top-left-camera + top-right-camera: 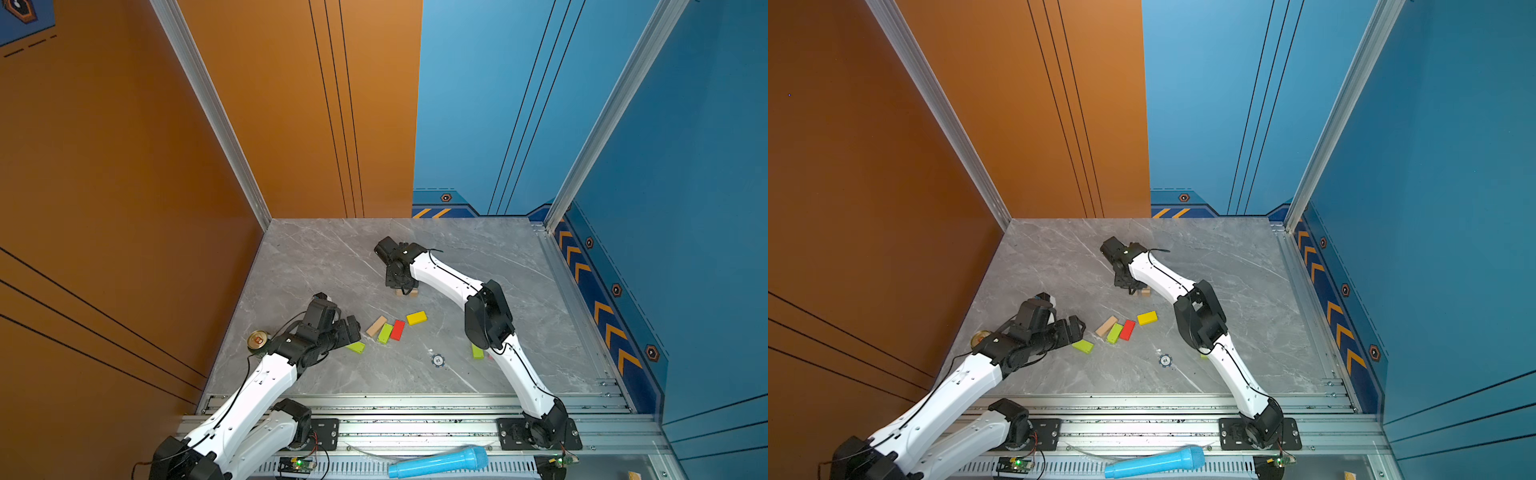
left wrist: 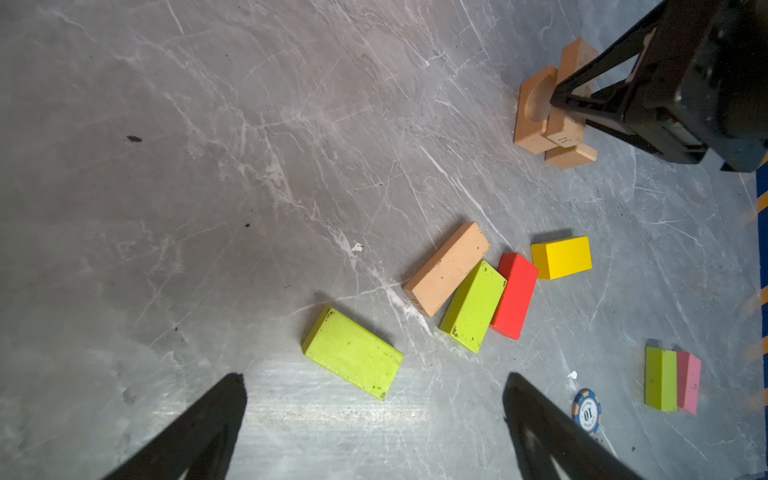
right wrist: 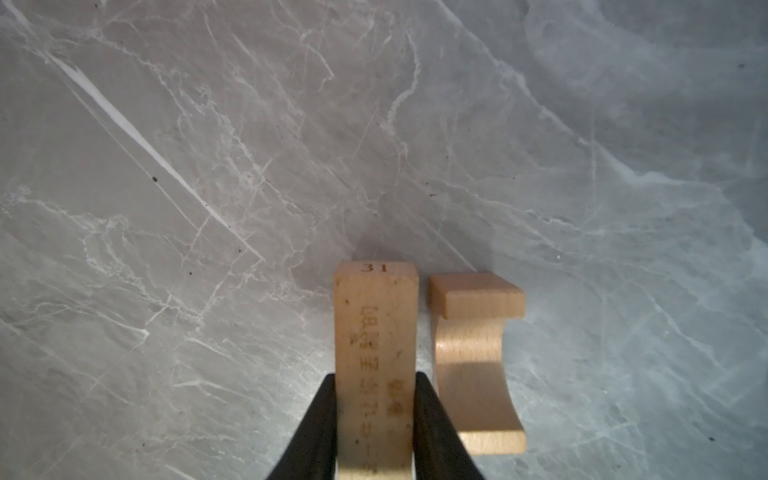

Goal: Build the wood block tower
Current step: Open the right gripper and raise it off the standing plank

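Firmly, right fingers point(image 3: 316, 428) clamp tan block point(image 3: 376, 353); notched block point(image 3: 469, 374) beside, table point(image 3: 208, 124) bare beyond.

Left wall: you face a smooth orange panel wall point(image 1: 104, 166) with thin dark lines across the left half.
Right wall: your blue panel wall point(image 1: 706, 166) fills the upper right, a dark-blue strip of orange chevrons point(image 1: 602, 311) along its foot.
Floor: a grey marble-patterned tabletop point(image 1: 332, 257) lies at lower centre.
Frame: silver aluminium posts point(image 1: 208, 104) rise from its far corners; a silver aluminium rail point(image 1: 415, 428) crosses the bottom.
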